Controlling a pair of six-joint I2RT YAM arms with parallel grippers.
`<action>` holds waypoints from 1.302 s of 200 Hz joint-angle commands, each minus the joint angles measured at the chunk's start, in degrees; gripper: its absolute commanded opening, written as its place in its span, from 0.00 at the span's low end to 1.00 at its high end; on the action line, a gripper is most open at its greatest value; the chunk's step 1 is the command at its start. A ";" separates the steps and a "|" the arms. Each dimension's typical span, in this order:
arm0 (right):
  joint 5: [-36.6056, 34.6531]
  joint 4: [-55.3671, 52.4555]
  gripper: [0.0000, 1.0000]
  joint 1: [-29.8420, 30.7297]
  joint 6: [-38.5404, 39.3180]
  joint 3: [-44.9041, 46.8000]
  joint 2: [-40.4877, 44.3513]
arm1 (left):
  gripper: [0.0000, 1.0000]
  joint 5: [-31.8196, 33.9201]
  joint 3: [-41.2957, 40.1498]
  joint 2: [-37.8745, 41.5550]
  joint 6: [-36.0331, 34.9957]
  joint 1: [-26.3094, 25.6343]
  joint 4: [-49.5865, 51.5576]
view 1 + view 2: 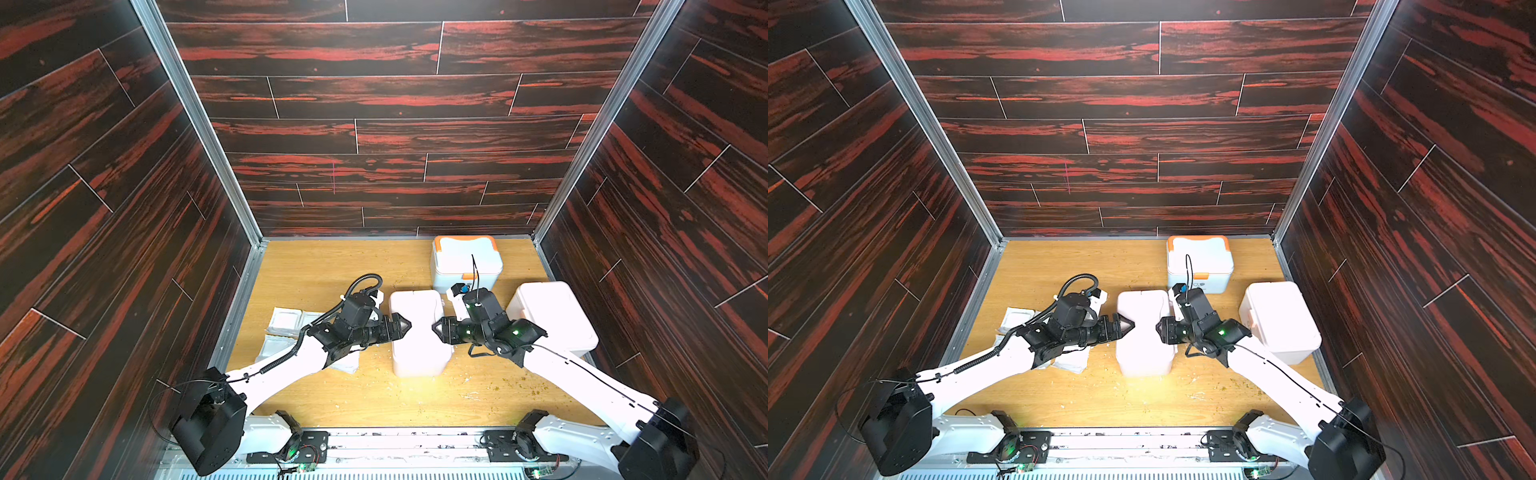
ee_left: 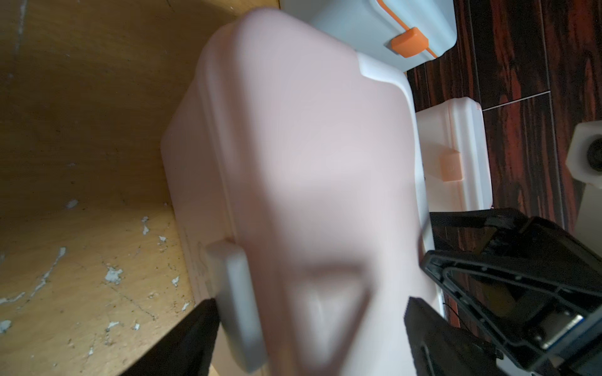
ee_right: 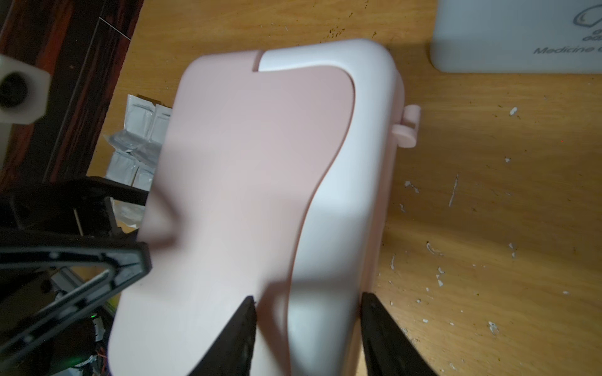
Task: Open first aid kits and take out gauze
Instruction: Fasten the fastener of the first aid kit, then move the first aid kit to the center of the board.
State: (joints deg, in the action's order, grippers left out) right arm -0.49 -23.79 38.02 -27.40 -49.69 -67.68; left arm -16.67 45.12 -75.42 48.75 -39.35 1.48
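Oak-toned, crumb-strewn bench (image 1: 332, 266) inside red-streaked plank walls (image 1: 374, 95) holds gauze (image 1: 286, 322) at left, three lidded first aid kits (image 1: 552, 316) centre-right. Left pincer (image 1: 405, 324) gapes over the middle kit (image 1: 415, 361); right pincer (image 1: 435, 328) straddles its edge, grip unclear.

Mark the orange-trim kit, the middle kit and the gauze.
orange-trim kit (image 1: 453, 251), in a top view, on its lid.
middle kit (image 3: 247, 162), right wrist view, on the pink lid.
gauze (image 1: 286, 322), in a top view, on the rear packet.
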 commanded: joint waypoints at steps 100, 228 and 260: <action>5.17 0.91 0.78 -6.29 3.12 -9.31 -7.17 | 0.98 2.53 0.31 3.13 -3.64 6.93 0.54; 23.17 1.00 0.83 -3.86 -7.92 11.34 24.08 | 1.00 11.81 34.65 -12.55 -27.04 7.95 23.16; 27.51 4.41 0.82 -2.04 -11.28 16.83 27.24 | 1.00 9.18 47.41 -24.50 -33.54 8.05 26.29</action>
State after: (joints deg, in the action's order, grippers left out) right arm 20.78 -22.94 34.94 -34.92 -35.88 -42.24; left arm -5.76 85.41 -93.23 22.87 -31.70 22.15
